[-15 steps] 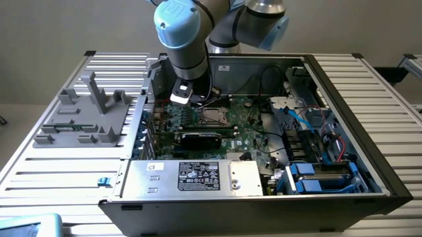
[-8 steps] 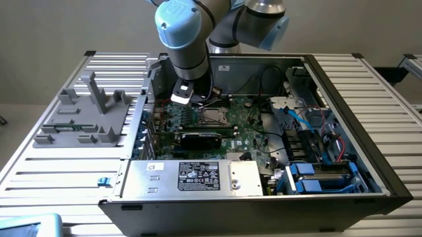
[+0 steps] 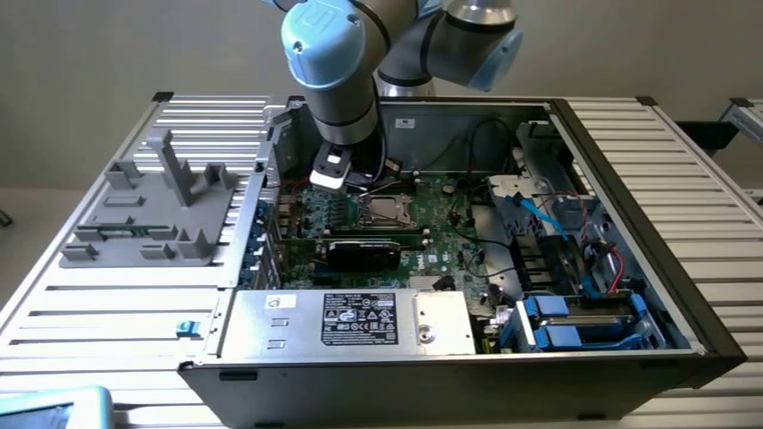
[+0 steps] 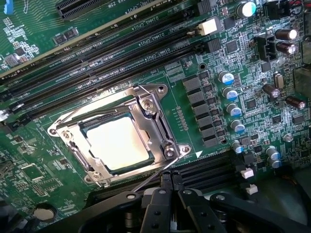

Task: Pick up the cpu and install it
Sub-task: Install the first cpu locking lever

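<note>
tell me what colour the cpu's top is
Shiny pale silver-beige, with a thin darker rim. The cpu shows best in the wrist view.

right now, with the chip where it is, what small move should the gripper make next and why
Probably a short lift straight up. The chip already lies flat inside the socket frame, and the gripper is shut, holding nothing, with its tips close by the thin lever wire; backing off should avoid snagging it.
</note>
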Controlling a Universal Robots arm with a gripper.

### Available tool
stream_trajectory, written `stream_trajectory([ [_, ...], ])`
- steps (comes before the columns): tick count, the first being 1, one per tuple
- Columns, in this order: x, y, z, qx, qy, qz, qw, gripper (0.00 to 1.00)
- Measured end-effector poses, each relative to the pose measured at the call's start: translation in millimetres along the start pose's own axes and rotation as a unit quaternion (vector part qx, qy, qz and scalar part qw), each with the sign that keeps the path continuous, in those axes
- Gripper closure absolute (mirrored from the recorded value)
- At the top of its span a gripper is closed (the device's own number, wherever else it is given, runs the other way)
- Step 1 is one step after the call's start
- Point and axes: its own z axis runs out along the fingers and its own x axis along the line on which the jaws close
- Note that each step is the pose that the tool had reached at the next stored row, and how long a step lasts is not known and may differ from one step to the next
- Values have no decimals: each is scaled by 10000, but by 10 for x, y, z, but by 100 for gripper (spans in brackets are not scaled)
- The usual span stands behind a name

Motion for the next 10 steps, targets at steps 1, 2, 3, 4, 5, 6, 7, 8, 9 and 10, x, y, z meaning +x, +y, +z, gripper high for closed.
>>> stream_trajectory([
  [1,2,0,0,0,1,1,10000,88],
  [2,4,1,0,0,1,2,10000,88],
  [3,4,2,0,0,2,3,10000,88],
  [4,4,2,-1,0,2,4,10000,88],
  [5,5,2,-1,-1,2,4,10000,88],
  [6,5,3,-1,-1,2,4,10000,88],
  [7,5,2,-1,-1,2,4,10000,88],
  [8,5,3,-1,-1,2,4,10000,88],
  [9,5,3,-1,-1,2,4,10000,88],
  [10,5,3,0,0,4,3,10000,88],
])
